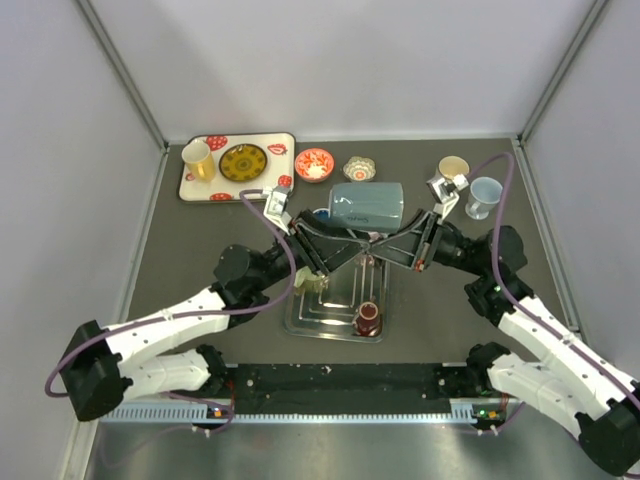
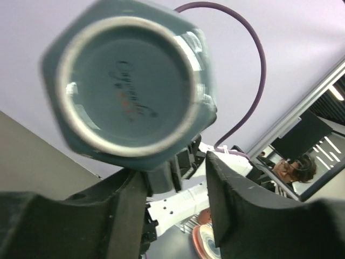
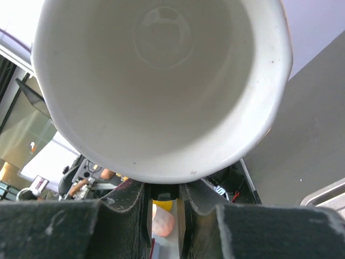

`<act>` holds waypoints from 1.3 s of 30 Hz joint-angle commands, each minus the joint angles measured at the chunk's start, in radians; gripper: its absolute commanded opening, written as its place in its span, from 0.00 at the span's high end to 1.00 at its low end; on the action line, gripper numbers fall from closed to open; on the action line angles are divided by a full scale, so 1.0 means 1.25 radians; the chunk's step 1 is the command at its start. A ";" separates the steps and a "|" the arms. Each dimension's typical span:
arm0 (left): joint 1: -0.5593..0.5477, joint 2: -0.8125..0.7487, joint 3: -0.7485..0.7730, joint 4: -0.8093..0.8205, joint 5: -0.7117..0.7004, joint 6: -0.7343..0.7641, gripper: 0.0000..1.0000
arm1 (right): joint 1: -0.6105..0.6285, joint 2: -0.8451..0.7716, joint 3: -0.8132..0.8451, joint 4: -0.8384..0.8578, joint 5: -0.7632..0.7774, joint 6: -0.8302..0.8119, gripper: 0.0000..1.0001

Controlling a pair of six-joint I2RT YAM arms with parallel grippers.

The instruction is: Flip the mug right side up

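Note:
A grey-blue mug (image 1: 366, 205) hangs on its side in the air above the metal tray (image 1: 312, 322), base toward the left arm and mouth toward the right arm. My right gripper (image 1: 388, 243) is shut on the mug's handle, which points downward. In the right wrist view (image 3: 163, 191) the white inside of the mug (image 3: 161, 81) fills the frame above the fingers. My left gripper (image 1: 352, 243) is open just under the mug. In the left wrist view (image 2: 175, 172) the mug's base (image 2: 129, 81) sits above the spread fingers, with the handle beside the left finger.
A small dark brown cup (image 1: 368, 318) stands on the metal tray. At the back are a red-patterned tray (image 1: 285, 145) with a yellow mug (image 1: 197, 160) and a plate (image 1: 243, 162), a red bowl (image 1: 314, 164), a small floral bowl (image 1: 359, 168), a beige cup (image 1: 452, 170) and a pale blue cup (image 1: 484, 196).

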 commanded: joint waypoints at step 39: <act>0.036 -0.366 -0.070 -0.777 -0.429 0.144 0.29 | -0.577 0.325 0.350 -1.011 0.850 -0.464 1.00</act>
